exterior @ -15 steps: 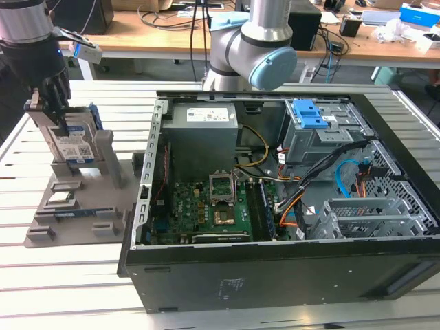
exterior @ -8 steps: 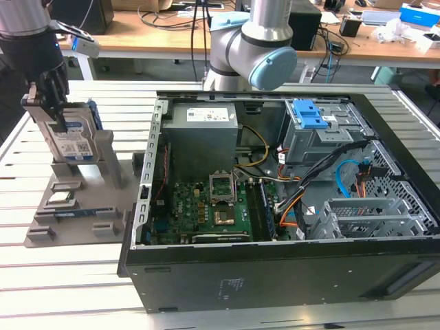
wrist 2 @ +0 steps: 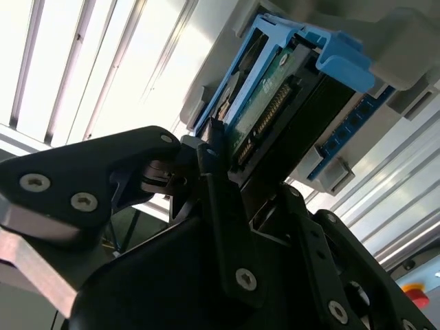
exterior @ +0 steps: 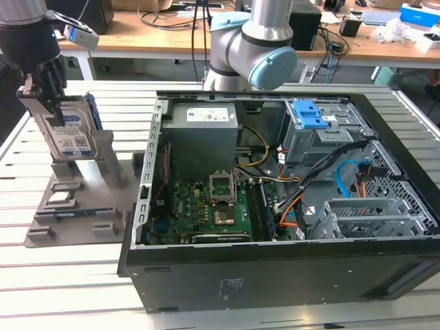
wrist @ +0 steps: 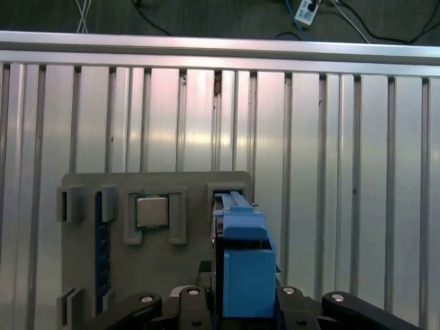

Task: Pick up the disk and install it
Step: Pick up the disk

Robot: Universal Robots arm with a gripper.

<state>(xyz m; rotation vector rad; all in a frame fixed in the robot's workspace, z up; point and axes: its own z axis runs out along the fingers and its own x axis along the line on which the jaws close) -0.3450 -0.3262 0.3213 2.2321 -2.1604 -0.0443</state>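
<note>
- The pincer (exterior: 45, 103) is clamped on the top edge of the disk (exterior: 69, 134).
- The disk stands upright at the grey stand (exterior: 75, 206); whether it is lifted clear is unclear.
- It is not yet installed in the computer case (exterior: 275, 282) beside the stand.

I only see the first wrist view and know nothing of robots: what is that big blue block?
Observer: The exterior view shows it's the frame of the disk, a silver labelled drive on edge in a grey stand.
Visitor: Is anything holding it?
Observer: Yes: in the second wrist view the gripper has black fingers clamped on both its faces.
Visitor: Any computer nearby?
Observer: An open computer case lies to the exterior view's right of the stand.
</note>
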